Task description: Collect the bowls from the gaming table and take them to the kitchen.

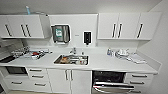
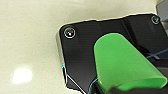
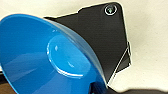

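- While the kitchen lies straight ahead, a blue bowl sits large and tilted in the right wrist view, close against the right arm; I cannot tell how its jaws stand or whether they hold it.
- A green bowl sits just as close in the left wrist view; jaws there unclear too.
- Ahead, the steel sink sits mid-counter, two black dispensers on the far wall.
- White cabinets hang left and right.
- An open dishwasher stands near right.
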